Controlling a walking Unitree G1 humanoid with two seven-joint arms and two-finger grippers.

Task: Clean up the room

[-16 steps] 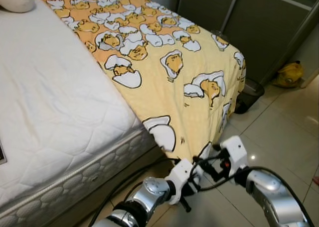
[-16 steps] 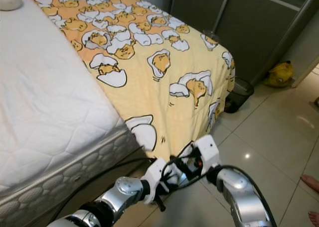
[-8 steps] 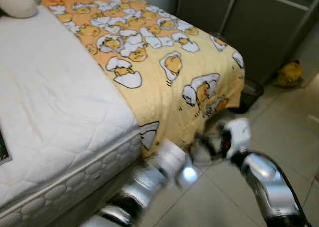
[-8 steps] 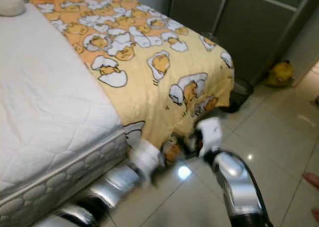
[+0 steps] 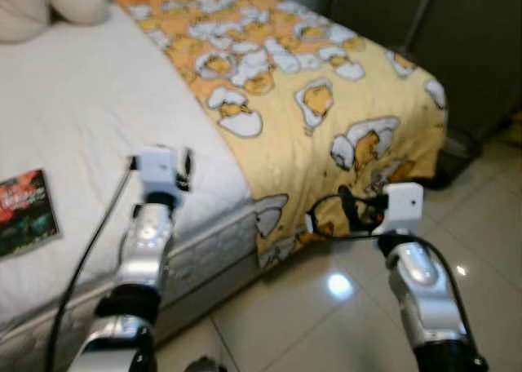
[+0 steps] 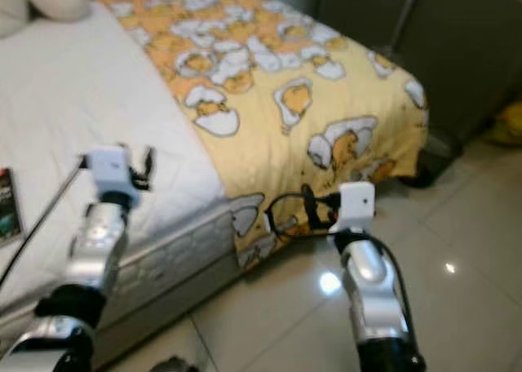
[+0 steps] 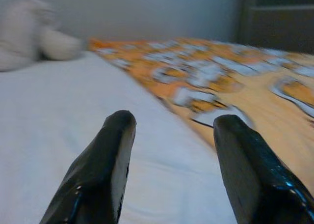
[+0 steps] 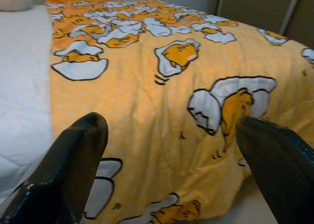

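- While blurred, left tool (image 7: 169,135) raised over white mattress (image 5: 73,135), fingers apart, holding nothing.
- Right tool (image 8: 167,150) wide open, empty, facing yellow blanket (image 5: 326,103) draped at 1 o'clock.
- Book (image 5: 24,213) cut off at 9 o'clock.

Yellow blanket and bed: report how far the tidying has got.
Done: nothing looks finished. The yellow blanket lies skewed over one side of the white mattress, its edge drooping toward the floor.

In hand: both grippers are open and empty, the left gripper over the mattress, the right gripper facing the blanket's hanging edge.

Left: grasp and straighten the blanket; a book lies on the mattress.
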